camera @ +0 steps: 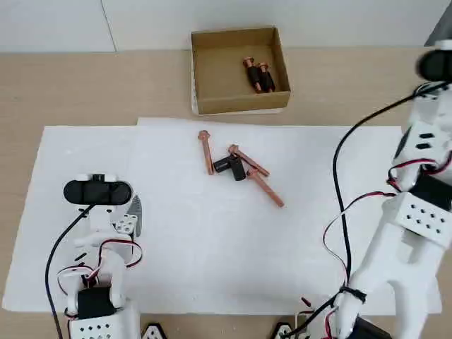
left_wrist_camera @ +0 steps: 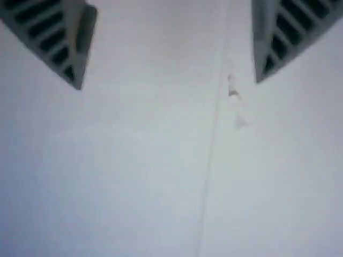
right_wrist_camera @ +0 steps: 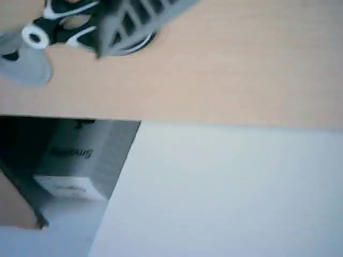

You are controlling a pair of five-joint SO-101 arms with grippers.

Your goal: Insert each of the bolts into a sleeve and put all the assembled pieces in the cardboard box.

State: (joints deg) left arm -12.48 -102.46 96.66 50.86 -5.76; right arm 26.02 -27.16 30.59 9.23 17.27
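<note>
Overhead, bolts (camera: 267,188) beside sleeve (camera: 223,165), wrist camera, left hand (left_wrist_camera: 169,83) spread over sheet (left_wrist_camera: 134,176)

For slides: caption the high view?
Two assembled pieces in the cardboard box; three bolts, black sleeves loose on the white sheet.

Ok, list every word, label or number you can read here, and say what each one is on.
Nothing is legible.
Grey rectangular box: a line of dark print on its face, too blurred to read.
White label lower on that box: too blurred to read.
</note>
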